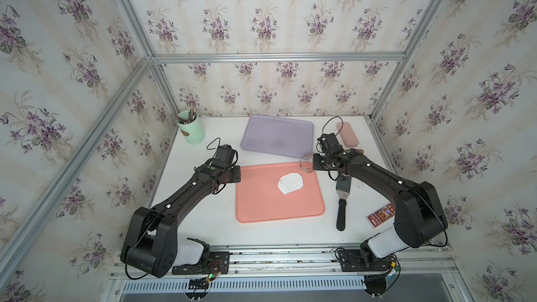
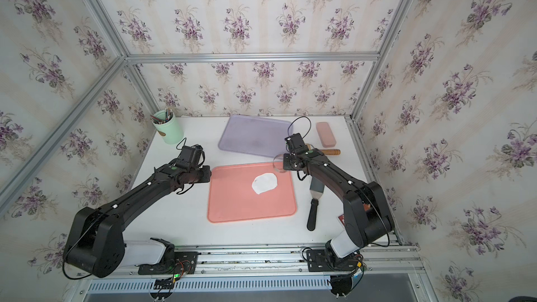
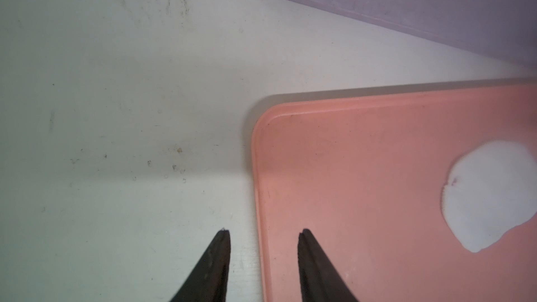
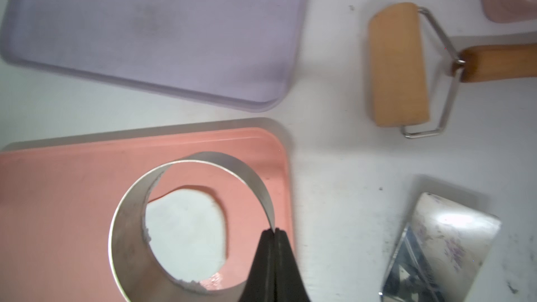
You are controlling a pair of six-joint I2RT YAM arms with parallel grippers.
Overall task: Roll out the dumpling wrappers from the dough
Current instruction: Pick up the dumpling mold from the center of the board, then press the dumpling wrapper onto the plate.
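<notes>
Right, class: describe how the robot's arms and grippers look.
The left arm and right arm are black and boxy, with white base covers, thin black cables and a green wrist light. The left gripper and right gripper have black, tapering fingers.

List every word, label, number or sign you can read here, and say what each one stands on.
No text reads clearly.
Oval label on the green cup: too small to read.
Print on the red packet: blurred, unreadable.
Pink tray, purple tray, metal ring, roller, spatula: no marks seen.
</notes>
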